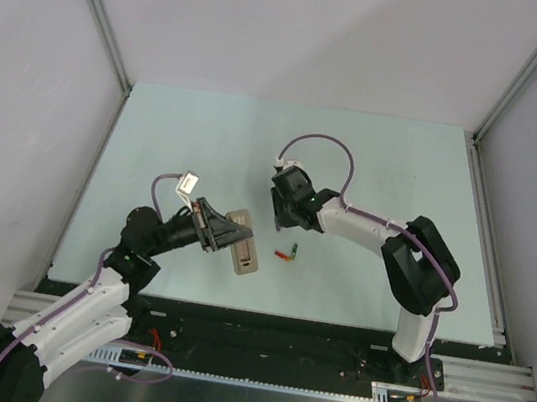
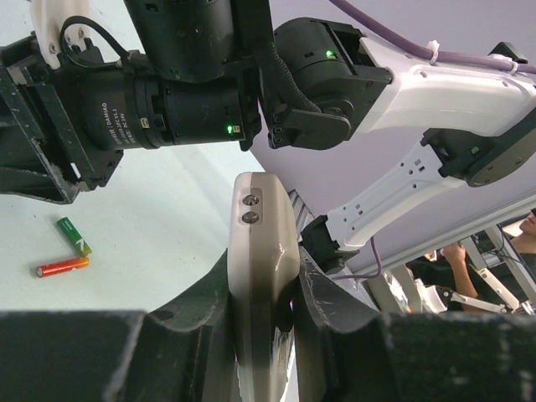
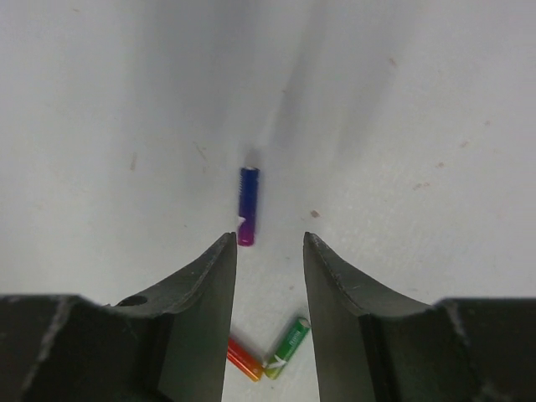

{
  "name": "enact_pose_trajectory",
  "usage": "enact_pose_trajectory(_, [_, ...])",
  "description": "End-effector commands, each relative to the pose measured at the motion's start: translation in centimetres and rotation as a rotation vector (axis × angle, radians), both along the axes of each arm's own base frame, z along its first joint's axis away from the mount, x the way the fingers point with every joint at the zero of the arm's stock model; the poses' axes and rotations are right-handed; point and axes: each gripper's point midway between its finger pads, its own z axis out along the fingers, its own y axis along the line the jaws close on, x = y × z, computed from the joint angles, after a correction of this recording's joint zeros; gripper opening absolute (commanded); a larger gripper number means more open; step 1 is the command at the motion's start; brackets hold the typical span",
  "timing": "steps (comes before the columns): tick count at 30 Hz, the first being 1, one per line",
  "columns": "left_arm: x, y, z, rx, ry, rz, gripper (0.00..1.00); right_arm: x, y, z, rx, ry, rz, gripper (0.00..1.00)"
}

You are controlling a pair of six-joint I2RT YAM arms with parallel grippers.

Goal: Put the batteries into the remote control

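Left end effector pinches remote by its front and back faces, left of table centre. Right end effector spread, empty, tips beside blue battery. Red battery and green battery form a V, closer to near edge.

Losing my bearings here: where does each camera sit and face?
Top external: above, behind the bases, facing down at the table; left arm, right arm show.
Left wrist: along the left gripper, shut on the remote control; right arm beyond.
Right wrist: down past the open right gripper at the blue battery.
Shared: red battery, green battery.
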Motion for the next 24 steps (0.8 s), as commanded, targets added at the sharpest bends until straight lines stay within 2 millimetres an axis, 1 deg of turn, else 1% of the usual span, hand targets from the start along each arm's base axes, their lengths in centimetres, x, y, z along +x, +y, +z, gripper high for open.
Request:
enact_pose_trajectory(1, [0.0,0.1,3.2,-0.029,-0.112,-0.006,0.0,0.2,-2.5,3.1,-0.048,-0.058,-0.094,0.42])
enact_pose_trajectory(3, [0.0,0.1,3.2,-0.028,-0.115,-0.006,0.0,-0.4,-3.5,3.5,-0.049,-0.056,-0.125,0.42])
enact_pose_trajectory(4, [0.0,0.1,3.2,-0.026,-0.114,-0.004,0.0,-0.9,-4.4,4.0,-0.046,-0.065,-0.149,0.42])
enact_pose_trajectory(5, [0.1,0.1,3.1,-0.025,-0.112,-0.002,0.0,-1.3,-4.8,3.9,-0.042,-0.052,-0.175,0.42])
enact_pose_trajectory(8, [0.1,0.1,2.9,-0.025,-0.104,0.002,0.0,-2.4,-5.6,4.1,-0.025,-0.028,-0.214,0.42])
enact_pose_trajectory(10, [0.2,0.2,2.5,-0.026,-0.089,0.008,0.0,-3.1,-5.5,3.8,-0.019,-0.007,-0.225,0.42])
enact_pose_trajectory(11, [0.4,0.2,2.3,-0.025,-0.081,0.016,0.0,-3.5,-5.9,3.1,-0.034,0.014,-0.237,0.42])
enact_pose_trajectory(15, [0.5,0.3,1.9,-0.028,-0.059,0.029,0.0,-4.6,-6.1,1.2,0.0,0.07,-0.308,0.41])
enact_pose_trajectory(17, [0.5,0.3,1.8,-0.031,-0.052,0.033,0.0,-4.8,-5.5,1.0,0.037,0.081,-0.301,0.4])
enact_pose_trajectory(18, [0.6,0.4,1.6,-0.032,-0.045,0.036,0.0,-5.1,-5.4,0.5,0.031,0.094,-0.298,0.4])
enact_pose_trajectory(20, [0.5,0.3,1.6,-0.033,-0.04,0.032,0.0,-5.6,-4.9,0.5,0.036,0.098,-0.276,0.4])
enact_pose_trajectory(21, [0.5,0.3,1.6,-0.033,-0.037,0.029,0.0,-5.9,-4.5,1.0,0.042,0.086,-0.252,0.4])
enact_pose_trajectory(22, [0.4,0.3,1.5,-0.032,-0.038,0.026,0.0,-5.7,-4.3,1.5,0.026,0.042,-0.227,0.39])
enact_pose_trajectory(23, [0.4,0.3,1.5,-0.033,-0.036,0.027,0.0,-6.6,-3.2,2.3,0.02,0.005,-0.173,0.4])
enact_pose_trajectory(24, [0.4,0.3,1.5,-0.035,-0.036,0.029,0.0,-6.7,-2.7,2.7,0.015,-0.023,-0.138,0.4])
